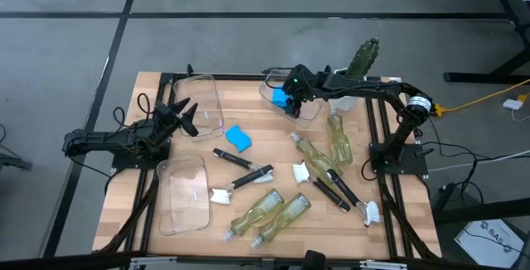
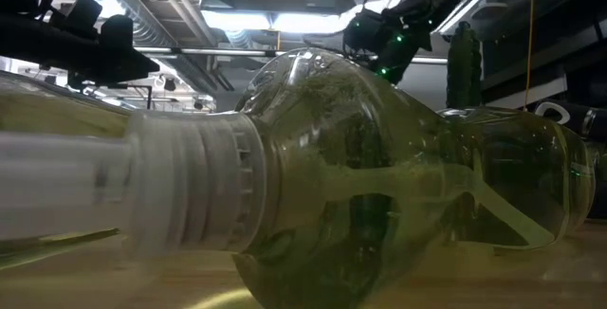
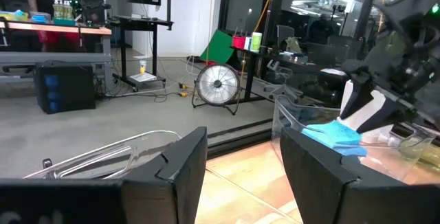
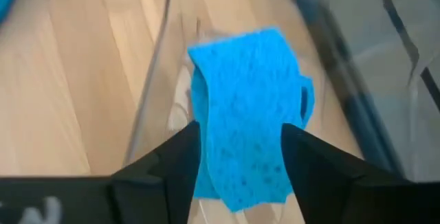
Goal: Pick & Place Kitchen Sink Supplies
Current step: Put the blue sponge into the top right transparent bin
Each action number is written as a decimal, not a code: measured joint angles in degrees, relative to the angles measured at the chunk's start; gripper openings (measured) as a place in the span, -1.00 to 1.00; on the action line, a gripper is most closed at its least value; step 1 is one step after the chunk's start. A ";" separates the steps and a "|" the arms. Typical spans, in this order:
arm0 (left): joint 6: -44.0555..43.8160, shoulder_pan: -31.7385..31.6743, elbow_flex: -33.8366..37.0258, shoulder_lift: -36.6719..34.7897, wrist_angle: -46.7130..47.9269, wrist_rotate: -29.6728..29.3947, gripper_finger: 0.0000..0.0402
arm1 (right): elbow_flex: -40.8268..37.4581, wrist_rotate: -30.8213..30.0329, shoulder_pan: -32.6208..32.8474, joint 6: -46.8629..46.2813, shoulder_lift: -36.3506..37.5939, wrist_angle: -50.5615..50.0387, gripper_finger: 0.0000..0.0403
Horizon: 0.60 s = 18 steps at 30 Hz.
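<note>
An overhead camera looks down at a slant on the whole wooden table and both arms. A second camera sits at tabletop level, so close to a lying soap bottle that the bottle fills its frame, ceiling lights beyond. The left wrist camera faces across the table into the room, past its own fingers, and shares a blue sponge with the right wrist camera, which looks down on that sponge from close range.
</note>
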State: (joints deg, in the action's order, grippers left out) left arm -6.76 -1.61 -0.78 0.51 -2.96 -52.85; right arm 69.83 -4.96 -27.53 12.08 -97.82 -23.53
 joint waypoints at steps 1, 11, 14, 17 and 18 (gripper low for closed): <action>0.00 -0.02 0.01 0.00 0.02 -0.02 -0.10 | 0.72 0.01 0.36 -0.07 0.00 -0.35 0.03; 0.00 -0.01 0.00 0.00 0.02 -0.02 -0.10 | 4.43 0.39 8.87 0.54 0.00 2.14 0.04; 0.00 -0.01 0.00 0.00 0.02 -0.02 -0.10 | 4.43 2.52 12.45 3.25 0.00 3.27 0.04; 0.00 0.00 0.02 0.00 0.00 0.00 -0.10 | 4.43 5.75 16.12 7.21 0.00 4.69 0.04; 0.00 -0.02 0.00 0.00 0.01 -0.01 -0.10 | 4.43 6.77 17.22 8.72 0.00 5.12 0.04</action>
State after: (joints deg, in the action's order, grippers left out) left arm -6.76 -1.63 -0.78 0.51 -2.95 -52.85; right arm 74.26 1.81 -10.31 20.80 -97.82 -18.41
